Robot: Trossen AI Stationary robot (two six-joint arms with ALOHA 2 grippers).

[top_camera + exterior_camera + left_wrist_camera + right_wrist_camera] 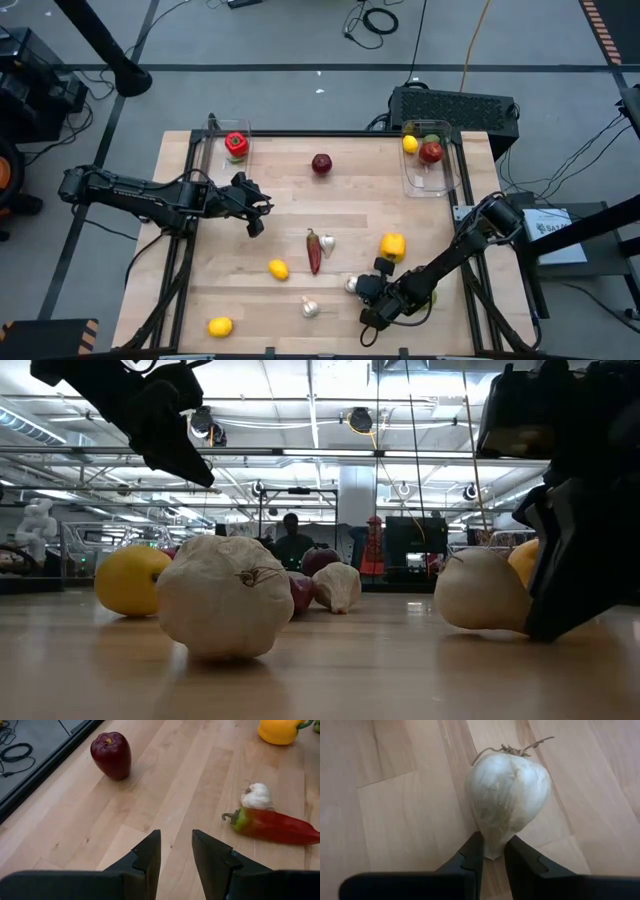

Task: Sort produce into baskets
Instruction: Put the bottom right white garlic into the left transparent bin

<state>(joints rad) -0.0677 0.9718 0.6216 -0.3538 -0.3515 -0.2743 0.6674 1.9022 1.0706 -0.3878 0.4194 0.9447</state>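
Observation:
My right gripper (360,288) is low over the table's near right part, shut on a white garlic bulb (507,790), which also shows in the low view (482,590). My left gripper (256,214) hovers over the table's left middle, empty, with a narrow gap between its fingers (176,850). Lying loose on the table are a red apple (321,163), a red chili (314,250) with a second garlic (327,243) beside it, a yellow pepper (392,246), two lemons (278,269) (220,326) and a third garlic (310,308). My right gripper pinches the garlic's pointed end (492,851) between its two fingertips. The fingers point steeply down and come from the table's right side. The bulb's root end (512,751) points away from the gripper. In the low view the bulb's underside (480,626) seems to rest on the table.
A clear bin (222,160) at the far left holds a red pepper (236,145). A clear bin (445,178) at the far right holds a lemon (410,144), a red apple (431,153) and a green piece. A black box (455,105) stands behind the table.

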